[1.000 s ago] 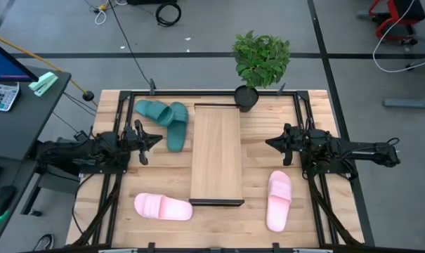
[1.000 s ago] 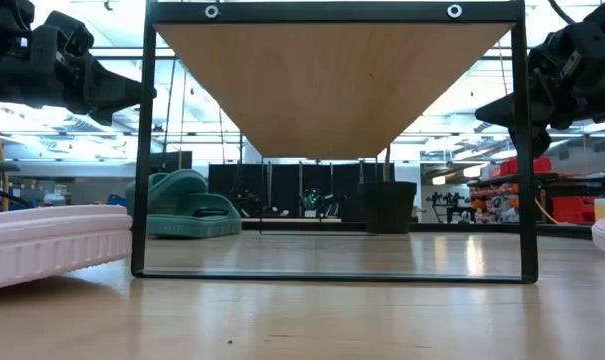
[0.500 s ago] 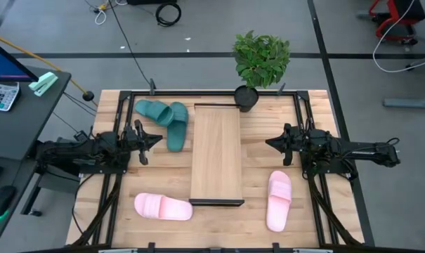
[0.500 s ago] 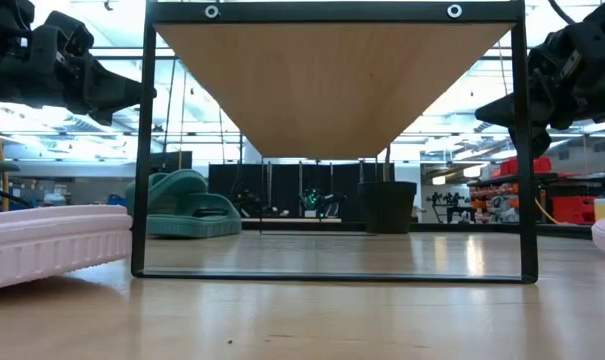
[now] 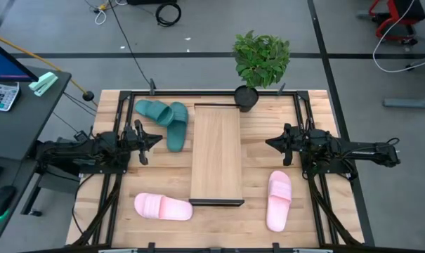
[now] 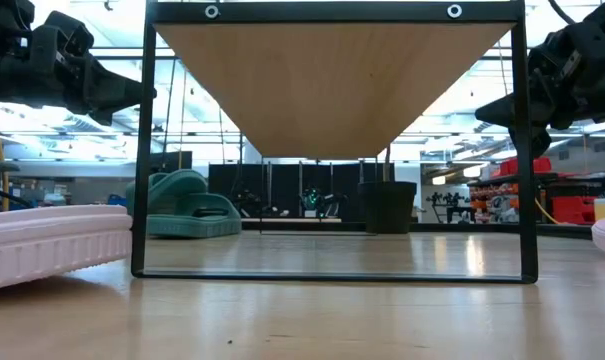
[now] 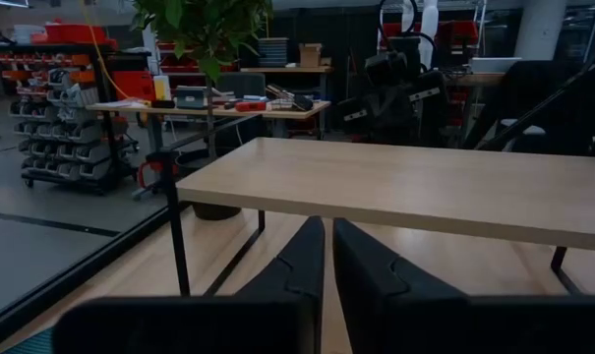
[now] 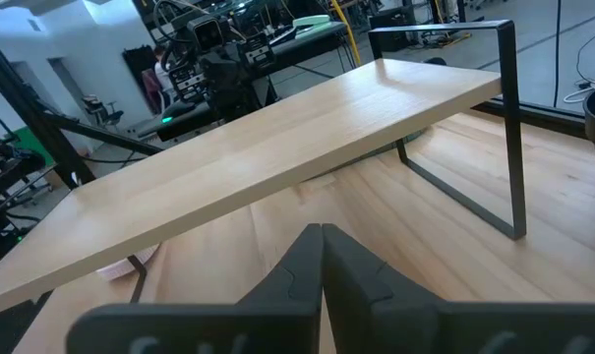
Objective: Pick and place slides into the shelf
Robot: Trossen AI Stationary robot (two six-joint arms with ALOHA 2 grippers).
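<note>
No movement is noted since the earlier frames. The shelf (image 5: 216, 154) stands mid-table, bare. Two green slides (image 5: 164, 116) are found touching at its far left side; one pink slide (image 5: 163, 207) lies near left, the other (image 5: 279, 200) near right. The left gripper (image 5: 154, 139) and right gripper (image 5: 270, 143) are held closed, empty, flanking the shelf.

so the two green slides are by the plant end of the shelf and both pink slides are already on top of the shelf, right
Not quite. The green slides do lie by the plant end of the shelf, but the high view shows both pink slides on the table, not on the shelf: one at its left near corner, one to its right.
</note>
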